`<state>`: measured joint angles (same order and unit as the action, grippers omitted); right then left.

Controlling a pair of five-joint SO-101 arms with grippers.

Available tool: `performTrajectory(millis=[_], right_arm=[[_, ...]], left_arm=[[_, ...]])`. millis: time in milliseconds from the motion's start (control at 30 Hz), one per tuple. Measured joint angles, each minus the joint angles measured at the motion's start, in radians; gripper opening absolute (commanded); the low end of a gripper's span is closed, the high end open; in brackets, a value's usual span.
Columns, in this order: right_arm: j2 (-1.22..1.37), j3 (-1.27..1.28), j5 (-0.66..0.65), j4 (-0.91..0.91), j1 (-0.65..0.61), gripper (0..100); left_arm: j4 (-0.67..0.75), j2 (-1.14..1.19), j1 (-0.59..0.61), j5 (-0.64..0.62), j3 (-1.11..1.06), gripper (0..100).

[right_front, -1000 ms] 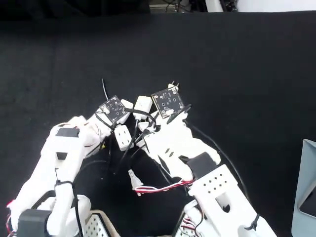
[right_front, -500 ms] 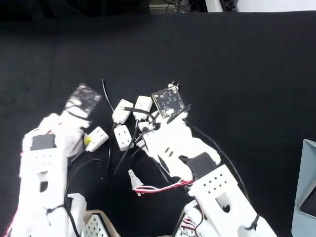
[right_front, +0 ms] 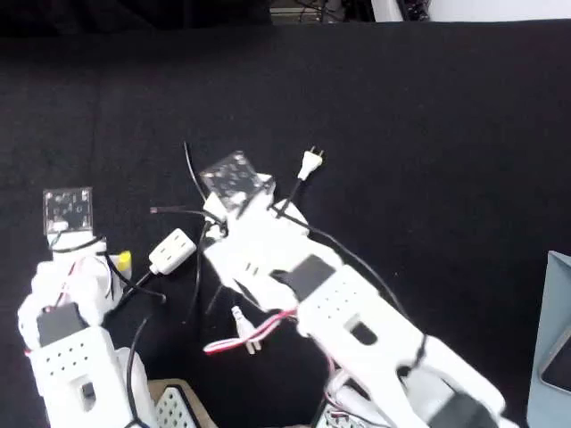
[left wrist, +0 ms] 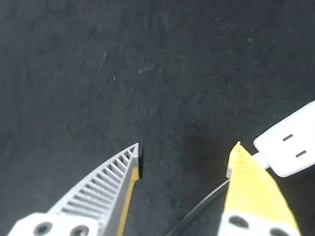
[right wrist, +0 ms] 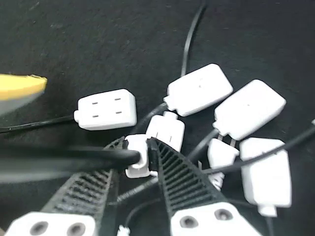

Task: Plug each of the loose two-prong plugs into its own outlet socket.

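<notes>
— Left gripper (left wrist: 187,153)?
— Spread wide over the bare counter (left wrist: 147,59), with a white outlet socket (left wrist: 289,145) just beside its yellow finger (left wrist: 251,187).
— Right gripper (right wrist: 136,143)?
— Clamped on a white plug (right wrist: 137,167). A socket cluster (right wrist: 199,88) lies just beyond its tips.

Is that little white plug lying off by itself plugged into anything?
No, unplugged. The plug lies on the black table with both prongs bare and nothing fitted over them.
</notes>
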<state>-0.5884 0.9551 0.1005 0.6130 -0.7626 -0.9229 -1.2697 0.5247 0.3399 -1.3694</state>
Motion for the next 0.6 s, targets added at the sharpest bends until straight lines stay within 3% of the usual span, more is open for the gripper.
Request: performTrajectory(millis=[200,400,600], right_arm=[[0.155,-0.015,0.000,-0.158,-0.018,1.1],[0.261,-0.025,0.000,-0.298,-0.018,1.1],[0.382,-0.110,0.000,-0.321,-0.018,1.1]], left_arm=[[-0.005,-0.181,0.017,-0.101,-0.098,28],[-0.038,-0.292,0.029,-0.112,-0.143,28],[-0.066,-0.336,0.029,-0.112,-0.147,28]])
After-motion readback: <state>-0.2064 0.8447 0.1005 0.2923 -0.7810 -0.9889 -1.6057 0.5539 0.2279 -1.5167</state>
